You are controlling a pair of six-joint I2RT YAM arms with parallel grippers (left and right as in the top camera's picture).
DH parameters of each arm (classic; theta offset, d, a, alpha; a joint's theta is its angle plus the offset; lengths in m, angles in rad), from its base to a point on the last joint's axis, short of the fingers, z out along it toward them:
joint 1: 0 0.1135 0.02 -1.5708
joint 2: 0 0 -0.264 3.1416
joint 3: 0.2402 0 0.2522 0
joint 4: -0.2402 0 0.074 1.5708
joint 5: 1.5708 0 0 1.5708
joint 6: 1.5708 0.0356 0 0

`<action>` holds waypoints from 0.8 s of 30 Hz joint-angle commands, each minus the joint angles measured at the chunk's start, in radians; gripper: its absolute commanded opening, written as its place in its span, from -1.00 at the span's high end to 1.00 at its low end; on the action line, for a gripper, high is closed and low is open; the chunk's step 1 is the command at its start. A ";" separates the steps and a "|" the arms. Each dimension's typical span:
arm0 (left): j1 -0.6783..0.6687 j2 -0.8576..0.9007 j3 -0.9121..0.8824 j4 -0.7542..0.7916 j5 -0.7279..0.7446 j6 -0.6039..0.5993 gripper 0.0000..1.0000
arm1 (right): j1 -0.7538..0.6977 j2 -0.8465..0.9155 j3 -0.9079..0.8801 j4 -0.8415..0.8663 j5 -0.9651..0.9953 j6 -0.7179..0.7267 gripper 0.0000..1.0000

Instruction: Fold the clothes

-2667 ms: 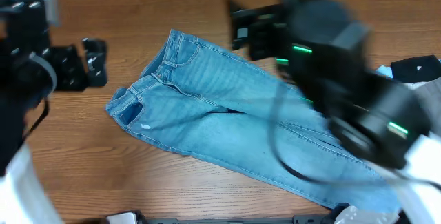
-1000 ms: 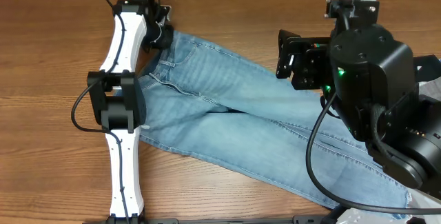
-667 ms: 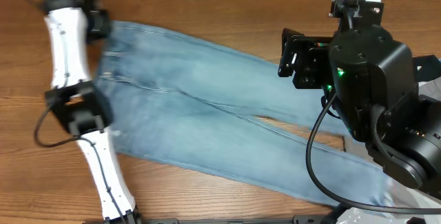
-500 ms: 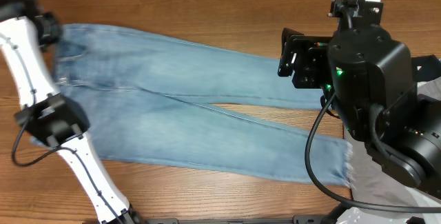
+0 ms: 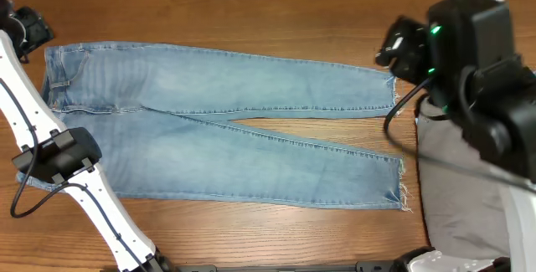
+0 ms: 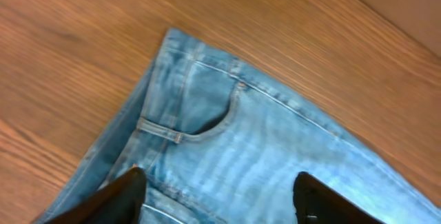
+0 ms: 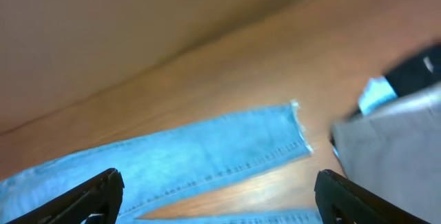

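Observation:
Light-blue denim jeans [image 5: 209, 113] lie flat and spread across the table, waist at the left, both legs running right to frayed hems [image 5: 400, 190]. My left gripper [image 6: 217, 189] is open and empty above the waistband and front pocket [image 6: 200, 110]; in the overhead view its arm [image 5: 33, 96] stands at the far left edge over the waist. My right gripper [image 7: 220, 196] is open and empty above the upper leg's hem [image 7: 293, 131]; its arm [image 5: 456, 46] hangs over the table's right side.
Grey trousers [image 5: 461, 180] lie at the right beside the jeans' hems, also in the right wrist view [image 7: 393, 141]. Something black with a white tag [image 7: 406, 76] lies behind them. A brown wall runs along the table's far edge.
The jeans have been pulled left and straightened from a bunched diagonal heap into a flat spread. The left arm swung to the far left; the right arm moved back to the right and down.

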 commanded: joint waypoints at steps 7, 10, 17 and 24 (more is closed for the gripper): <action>-0.087 -0.227 0.021 -0.117 -0.006 0.099 -0.81 | -0.253 0.099 -0.005 -0.098 -0.311 -0.041 -0.86; -0.087 -0.315 0.012 -0.141 -0.003 0.099 -0.94 | -0.266 0.090 -0.004 -0.096 -0.342 -0.071 -0.84; -0.046 -0.562 -0.045 -0.141 0.002 0.099 -1.00 | -0.266 0.028 -0.004 -0.148 -0.364 -0.069 -0.92; 0.055 -0.856 -0.465 -0.141 -0.005 0.097 -1.00 | -0.266 0.023 -0.034 -0.204 -0.366 -0.092 -0.94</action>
